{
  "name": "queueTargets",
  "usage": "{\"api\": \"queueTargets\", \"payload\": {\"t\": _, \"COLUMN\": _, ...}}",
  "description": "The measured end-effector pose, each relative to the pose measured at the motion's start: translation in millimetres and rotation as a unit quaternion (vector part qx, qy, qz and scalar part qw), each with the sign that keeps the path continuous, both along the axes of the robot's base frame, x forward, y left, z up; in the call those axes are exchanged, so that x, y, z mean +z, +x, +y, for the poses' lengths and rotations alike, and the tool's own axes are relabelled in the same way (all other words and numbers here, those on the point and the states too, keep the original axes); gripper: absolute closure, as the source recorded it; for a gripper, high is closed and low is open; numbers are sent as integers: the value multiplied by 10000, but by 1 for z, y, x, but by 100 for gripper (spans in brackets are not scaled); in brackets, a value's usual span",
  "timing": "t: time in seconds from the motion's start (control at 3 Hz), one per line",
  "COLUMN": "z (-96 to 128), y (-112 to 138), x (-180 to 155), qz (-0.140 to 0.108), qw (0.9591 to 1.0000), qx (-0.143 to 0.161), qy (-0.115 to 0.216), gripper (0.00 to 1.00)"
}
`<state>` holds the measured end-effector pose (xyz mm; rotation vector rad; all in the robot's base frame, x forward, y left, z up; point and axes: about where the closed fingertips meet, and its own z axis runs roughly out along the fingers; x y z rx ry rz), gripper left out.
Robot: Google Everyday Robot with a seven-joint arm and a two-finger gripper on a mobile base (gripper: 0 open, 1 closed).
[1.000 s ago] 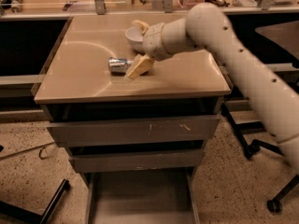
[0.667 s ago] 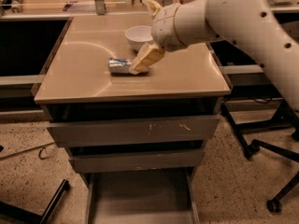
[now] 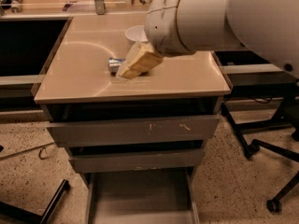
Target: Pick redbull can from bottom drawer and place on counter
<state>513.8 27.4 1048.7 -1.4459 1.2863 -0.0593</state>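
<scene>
The redbull can (image 3: pixel 115 64) lies on its side on the tan counter (image 3: pixel 84 83), left of centre. My gripper (image 3: pixel 138 62) hangs just right of the can at the end of the big white arm, high over the counter; it covers the can's right end. It does not touch the can. The bottom drawer (image 3: pixel 140 197) is pulled out near the floor, and its grey floor shows bare.
A white bowl (image 3: pixel 135 33) stands on the counter behind the gripper. Two wider grey drawers (image 3: pixel 135 130) sit closed above the open one. A chair base with castors (image 3: pixel 273 171) is on the right, and a black leg (image 3: pixel 46 204) lies on the floor at left.
The arm has swung closer to the camera and fills the upper right. The gripper has risen higher over the counter. The can has not moved.
</scene>
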Motion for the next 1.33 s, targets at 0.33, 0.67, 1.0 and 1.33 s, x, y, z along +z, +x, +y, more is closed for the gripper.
{"api": "queueTargets", "payload": {"t": 0.33, "z": -29, "y": -8, "x": 7, "qz": 7, "qw": 9995, "qx": -304, "qy": 64, "gripper": 0}}
{"api": "queueTargets", "payload": {"t": 0.67, "z": -29, "y": -8, "x": 7, "qz": 7, "qw": 9995, "qx": -304, "qy": 64, "gripper": 0}}
{"api": "queueTargets", "payload": {"t": 1.0, "z": -39, "y": -10, "x": 11, "qz": -9, "qw": 9988, "qx": -477, "qy": 70, "gripper": 0}}
{"api": "queueTargets", "payload": {"t": 1.33, "z": -84, "y": -17, "x": 16, "qz": 3, "qw": 9938, "qx": -1107, "qy": 66, "gripper": 0}}
